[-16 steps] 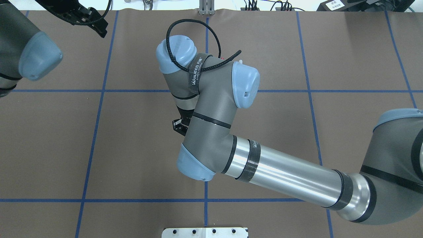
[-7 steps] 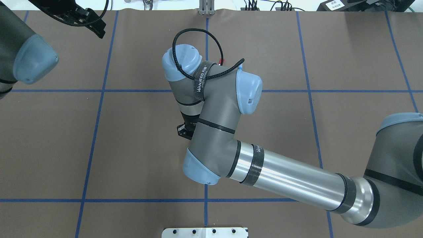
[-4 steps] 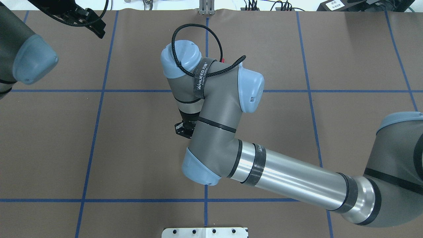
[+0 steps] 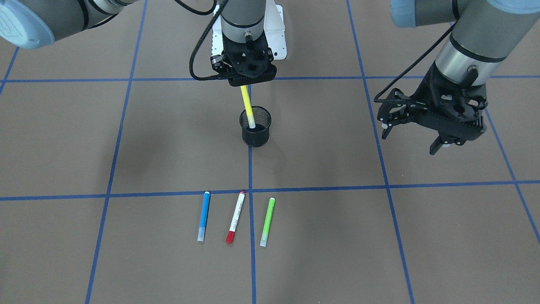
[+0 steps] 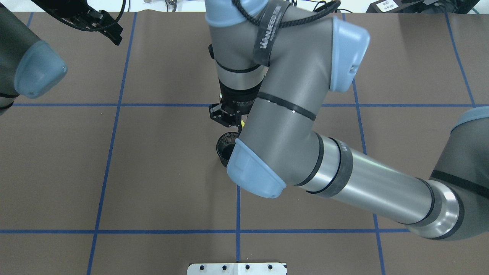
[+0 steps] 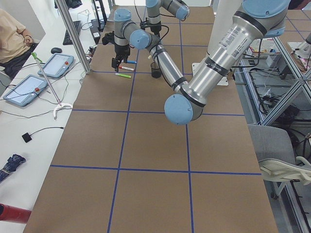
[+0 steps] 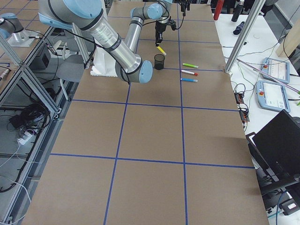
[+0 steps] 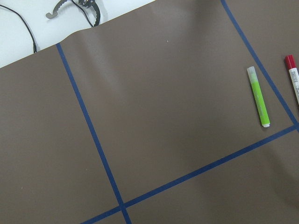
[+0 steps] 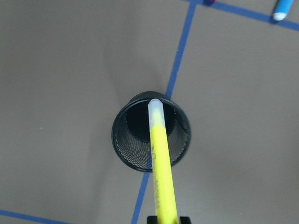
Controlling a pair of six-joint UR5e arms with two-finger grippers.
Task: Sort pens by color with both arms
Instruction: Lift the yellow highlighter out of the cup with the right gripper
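Observation:
My right gripper [image 4: 244, 84] is shut on the top of a yellow pen [image 4: 247, 107]. The pen hangs tilted, with its pale lower end over the mouth of the black mesh cup [image 4: 255, 128]. The right wrist view shows the pen [image 9: 160, 154] over the cup [image 9: 122, 149]. In the overhead view the right gripper [image 5: 229, 118] stands just beyond the cup [image 5: 223, 147]. A blue pen [image 4: 203, 216], a white pen with a red cap [image 4: 235, 217] and a green pen [image 4: 267, 222] lie side by side on the table. My left gripper [image 4: 409, 142] is open and empty, off to the side.
The white base pedestal [image 5: 237, 268] sits at the table's near edge. Blue tape lines [image 4: 320, 188] divide the brown table into squares. The left wrist view shows the green pen [image 8: 258, 96] and the red cap [image 8: 290, 62] near a tape crossing. An operator [image 6: 12, 41] sits beyond the table's side.
My right arm has risen and its wrist has moved toward the far side. The cup, hidden under the arm before, now shows. The left arm has hardly moved.

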